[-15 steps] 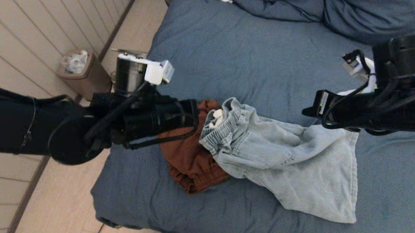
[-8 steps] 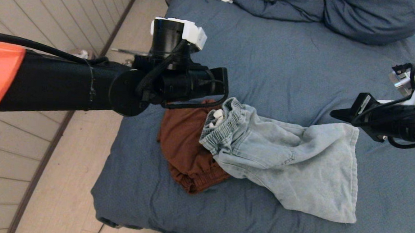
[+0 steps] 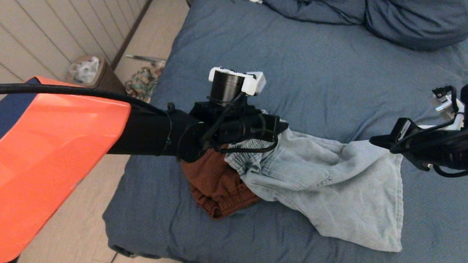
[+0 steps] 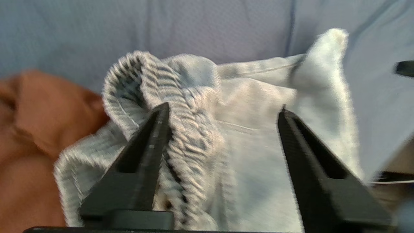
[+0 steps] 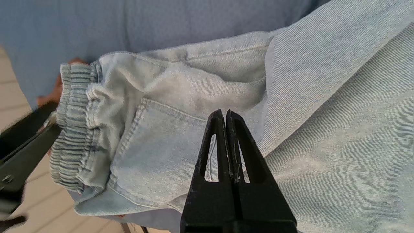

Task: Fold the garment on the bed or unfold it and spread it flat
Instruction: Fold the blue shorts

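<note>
Left gripper (image 4: 223, 110) newly spread over denim shorts' (image 3: 328, 182) waistband (image 4: 181, 106), mid-frame, regrasp likely; right gripper (image 5: 225, 111) pinched empty.

A small brown bin (image 3: 94, 83) stands on the pale floor (image 3: 70, 215) by the panelled wall (image 3: 42, 18). Patterned cloth (image 3: 141, 84) lies crumpled just beside it.

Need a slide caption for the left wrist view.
Open left gripper poised over the ribbed elastic waistband of light-blue denim shorts, rust-brown garment beside.

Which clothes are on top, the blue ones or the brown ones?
The light blue jeans. Their stretchy waistband lies over the edge of the brown garment, which is partly hidden underneath.
</note>
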